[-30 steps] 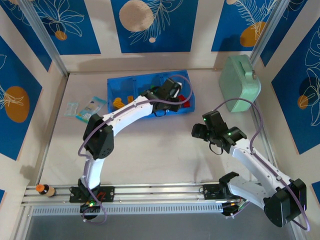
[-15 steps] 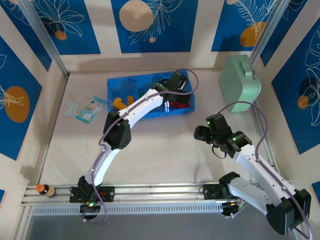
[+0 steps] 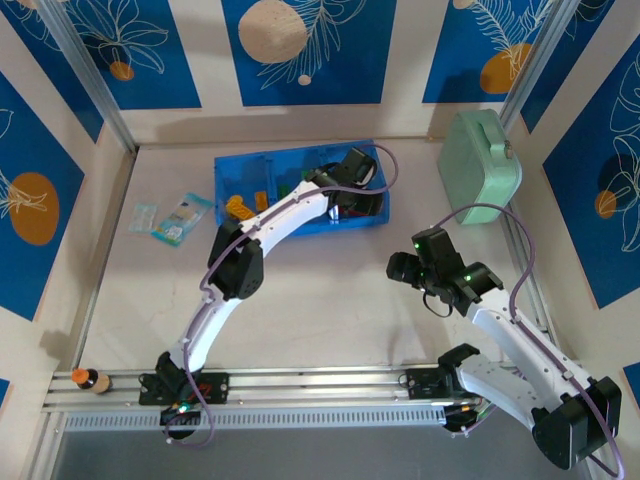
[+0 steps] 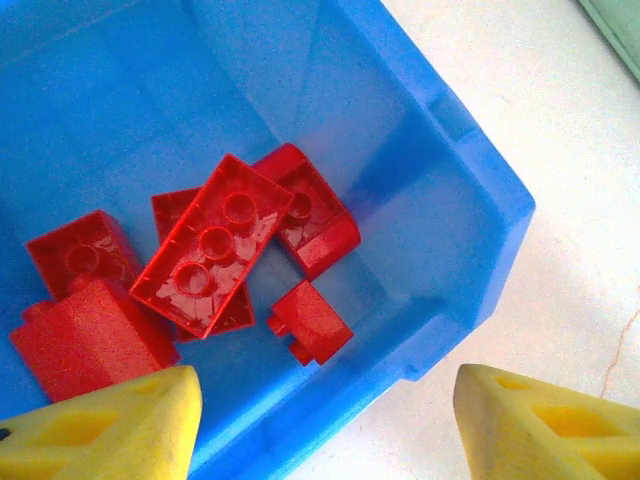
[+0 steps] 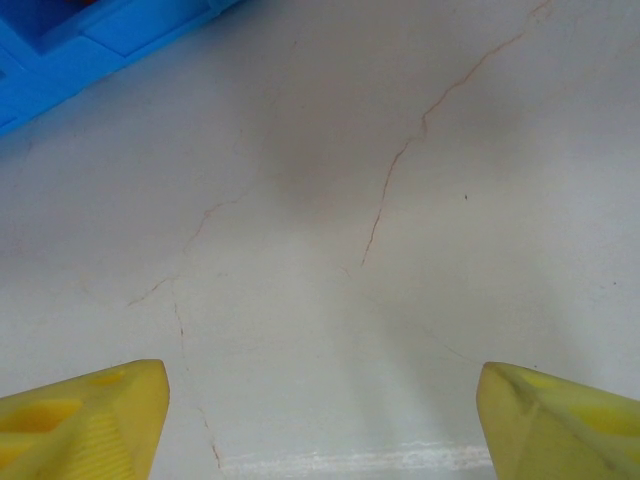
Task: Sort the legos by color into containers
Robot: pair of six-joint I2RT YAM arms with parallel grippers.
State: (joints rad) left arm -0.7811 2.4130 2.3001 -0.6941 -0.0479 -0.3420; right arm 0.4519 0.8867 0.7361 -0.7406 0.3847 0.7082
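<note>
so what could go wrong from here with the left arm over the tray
1. The left gripper hangs open, close over a corner of the tray. If it pulls away sideways, a finger might catch the wall and drag the tray.
2. The long red brick lies tilted on top of other red legos. A bump could knock it loose, possibly over the low wall.

Blue leaf-patterned wall panels [image 3: 300,50] around a pale, hairline-cracked tabletop [image 5: 380,200].
</note>
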